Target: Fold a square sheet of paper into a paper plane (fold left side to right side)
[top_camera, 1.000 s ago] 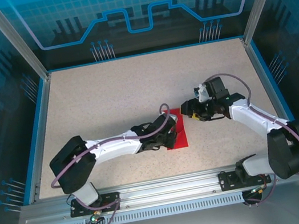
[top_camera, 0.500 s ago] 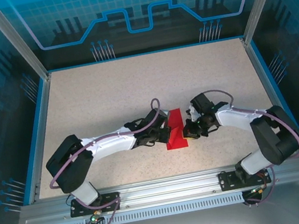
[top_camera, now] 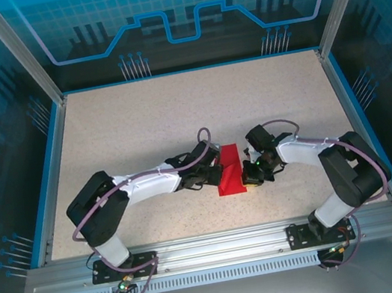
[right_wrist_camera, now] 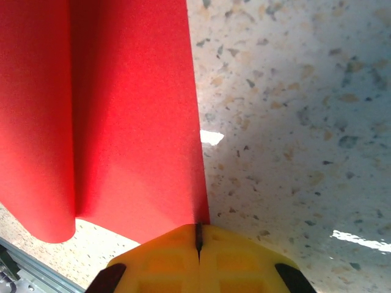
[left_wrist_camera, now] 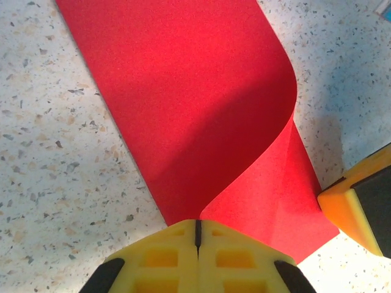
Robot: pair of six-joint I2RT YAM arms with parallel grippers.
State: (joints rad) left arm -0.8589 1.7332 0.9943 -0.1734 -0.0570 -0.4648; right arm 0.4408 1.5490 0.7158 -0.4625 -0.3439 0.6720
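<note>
Tools are both clenched on the square sheet of paper (top_camera: 229, 169): your left tool (left_wrist_camera: 197, 231) pinches its curled-over side, and your right tool (right_wrist_camera: 198, 235) pinches the flat edge. The sheet lies mid-way across the counter (top_camera: 138, 119), between them.

We find the square sheet of paper (top_camera: 230, 165) lying on the table (top_camera: 153, 116), nearer its front edge than its back. The left gripper (top_camera: 218, 175) touches the sheet's left side, and the right gripper (top_camera: 250, 177) touches its right near corner.
</note>
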